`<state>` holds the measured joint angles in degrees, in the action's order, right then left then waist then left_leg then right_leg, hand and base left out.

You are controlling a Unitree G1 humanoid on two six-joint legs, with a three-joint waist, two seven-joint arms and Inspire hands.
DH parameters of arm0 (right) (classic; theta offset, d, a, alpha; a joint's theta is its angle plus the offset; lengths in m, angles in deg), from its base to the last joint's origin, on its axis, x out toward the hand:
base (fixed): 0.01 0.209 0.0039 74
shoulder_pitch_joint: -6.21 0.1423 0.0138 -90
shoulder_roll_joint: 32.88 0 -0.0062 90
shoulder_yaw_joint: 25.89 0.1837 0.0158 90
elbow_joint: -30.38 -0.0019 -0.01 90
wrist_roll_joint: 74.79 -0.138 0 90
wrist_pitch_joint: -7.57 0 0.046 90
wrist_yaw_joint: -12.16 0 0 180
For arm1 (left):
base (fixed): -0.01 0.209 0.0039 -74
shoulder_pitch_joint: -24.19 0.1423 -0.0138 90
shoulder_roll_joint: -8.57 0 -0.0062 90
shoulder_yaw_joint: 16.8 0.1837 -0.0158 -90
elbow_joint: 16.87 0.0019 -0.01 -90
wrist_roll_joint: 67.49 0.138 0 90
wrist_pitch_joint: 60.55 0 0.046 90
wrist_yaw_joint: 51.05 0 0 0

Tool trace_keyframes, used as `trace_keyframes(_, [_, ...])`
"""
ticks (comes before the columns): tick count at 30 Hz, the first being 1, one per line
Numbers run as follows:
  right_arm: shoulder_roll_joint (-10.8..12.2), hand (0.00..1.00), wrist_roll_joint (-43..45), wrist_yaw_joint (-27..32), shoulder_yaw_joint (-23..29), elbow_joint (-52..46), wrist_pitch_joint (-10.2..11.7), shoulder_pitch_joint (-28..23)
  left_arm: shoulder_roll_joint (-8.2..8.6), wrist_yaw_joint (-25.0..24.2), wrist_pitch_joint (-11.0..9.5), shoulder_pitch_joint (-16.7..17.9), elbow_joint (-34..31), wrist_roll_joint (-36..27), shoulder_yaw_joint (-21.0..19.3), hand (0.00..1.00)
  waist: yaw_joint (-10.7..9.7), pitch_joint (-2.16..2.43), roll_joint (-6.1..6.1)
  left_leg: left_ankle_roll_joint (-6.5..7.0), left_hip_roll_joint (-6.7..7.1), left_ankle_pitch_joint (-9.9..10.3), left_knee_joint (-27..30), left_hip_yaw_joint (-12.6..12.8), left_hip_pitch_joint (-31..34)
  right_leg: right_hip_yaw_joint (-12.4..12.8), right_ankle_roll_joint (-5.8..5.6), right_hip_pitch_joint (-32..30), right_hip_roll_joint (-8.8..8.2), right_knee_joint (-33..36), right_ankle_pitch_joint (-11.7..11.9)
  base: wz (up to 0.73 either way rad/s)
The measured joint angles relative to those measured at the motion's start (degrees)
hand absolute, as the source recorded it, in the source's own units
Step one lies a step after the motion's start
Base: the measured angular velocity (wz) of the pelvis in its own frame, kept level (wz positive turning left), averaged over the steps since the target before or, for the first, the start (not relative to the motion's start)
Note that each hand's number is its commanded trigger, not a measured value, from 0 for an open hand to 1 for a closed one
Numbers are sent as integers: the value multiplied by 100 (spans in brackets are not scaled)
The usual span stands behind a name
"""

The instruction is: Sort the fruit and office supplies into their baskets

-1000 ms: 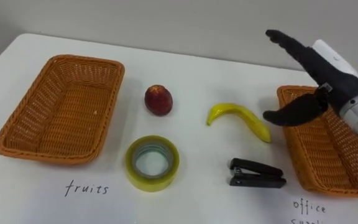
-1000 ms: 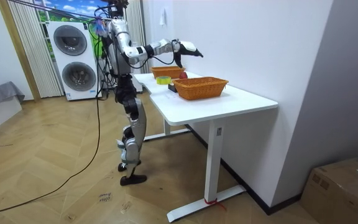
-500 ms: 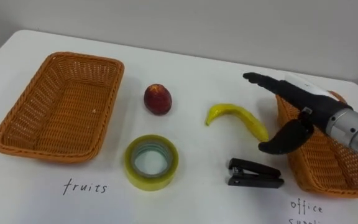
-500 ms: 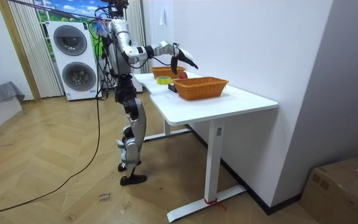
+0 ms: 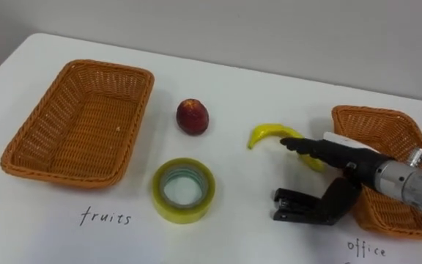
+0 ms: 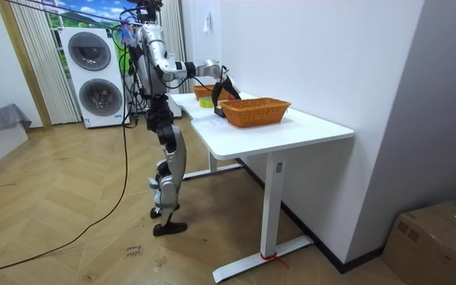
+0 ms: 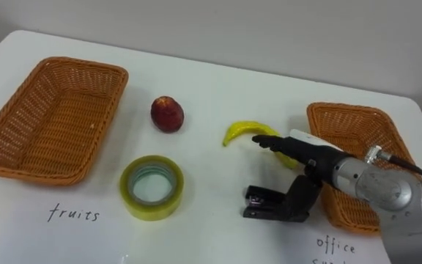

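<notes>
A red apple (image 5: pixel 193 117), a yellow banana (image 5: pixel 266 133), a yellow tape roll (image 5: pixel 184 191) and a black stapler (image 5: pixel 293 206) lie on the white table between two wicker baskets. The basket (image 5: pixel 79 125) on the left, marked "fruits", holds nothing. The basket (image 5: pixel 387 121) on the right is marked "office". My right hand (image 5: pixel 343 155) is open and hangs low. Its straight fingers reach over the banana's right end, and its thumb points down at the stapler's right end. I cannot tell if it touches either.
Handwritten labels sit on the table in front of each basket. The table runs on below the tape and stapler. In the room view I stand at the long side of the white desk (image 6: pixel 291 131) with my right arm stretched over it.
My right hand has come down and to the left, from above the office basket to just over the banana and stapler. The objects on the table have stayed put.
</notes>
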<state>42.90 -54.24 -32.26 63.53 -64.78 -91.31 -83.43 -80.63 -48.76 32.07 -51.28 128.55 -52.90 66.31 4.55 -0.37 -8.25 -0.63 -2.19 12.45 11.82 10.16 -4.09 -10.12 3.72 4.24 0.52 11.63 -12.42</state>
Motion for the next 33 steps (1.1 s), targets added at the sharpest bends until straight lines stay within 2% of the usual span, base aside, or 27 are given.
trace_keyframes(9, [44, 0, -30, -40, -57, 0, 1, -61, -50, -5, 5, -44, -11, 4, 42, 0, 65, -10, -42, 1, 19, 0, 3, -68, 42, -39, -1, -24, -12, -22, 0, 2])
trace_keyframes(15, [163, 0, -9, 0, -60, 6, 1, -249, -90, 88, -3, -54, -23, 11, 161, 0, 64, -28, 16, 1, 13, 0, 3, -79, 32, -65, -3, -15, -12, 0, 2, 0])
trace_keyframes(20, [168, 0, -14, 2, -60, 6, 1, -356, -91, 154, -2, -55, -23, 131, 159, 0, 66, -28, 101, 2, 15, 0, 0, -83, 31, -61, 0, -21, -14, 16, 5, 0])
trace_keyframes(33, [330, 0, 243, 2, -65, -7, 1, -369, -85, 211, 84, 0, -11, 129, 285, 0, 65, -21, 96, 18, 71, -10, 0, -85, 32, -58, -18, -11, -33, 0, 19, 0])
